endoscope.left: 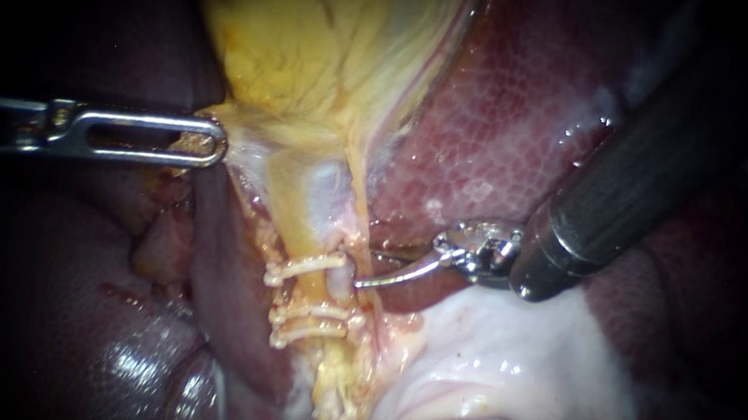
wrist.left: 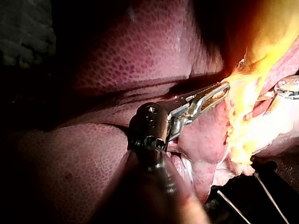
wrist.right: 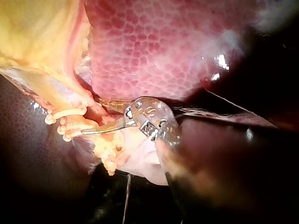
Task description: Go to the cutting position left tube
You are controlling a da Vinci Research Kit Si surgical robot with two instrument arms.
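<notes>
1. Clipped yellowish tube (endoscope.left: 304, 226) runs down from the yellow gallbladder (endoscope.left: 336, 32) through the middle of the endoscope view, beside the mottled dark-red liver (endoscope.left: 511, 113). We cannot tell from that view whether it is the left tube the task means.
2. Three cream-white clips cross it: one upper clip (endoscope.left: 304, 267) and, just below, a close pair of lower clips (endoscope.left: 309, 318). A short bare stretch of tube lies between them.
3. Our left instrument (endoscope.left: 207, 141), with slotted steel jaws, is pinched on the gallbladder's pale lower edge and holds it out to the side. The tube lies stretched and exposed, so we judge that part done.
4. Our right instrument (endoscope.left: 375, 270), with thin curved steel blades on a dark shaft, has its jaws parted. The lower blade's tip touches the tube's side at the bare stretch between the upper clip and the lower clips.
5. We judge the approach nearly complete. What seems left is to slide the parted blades across until the tube sits between them.
</notes>
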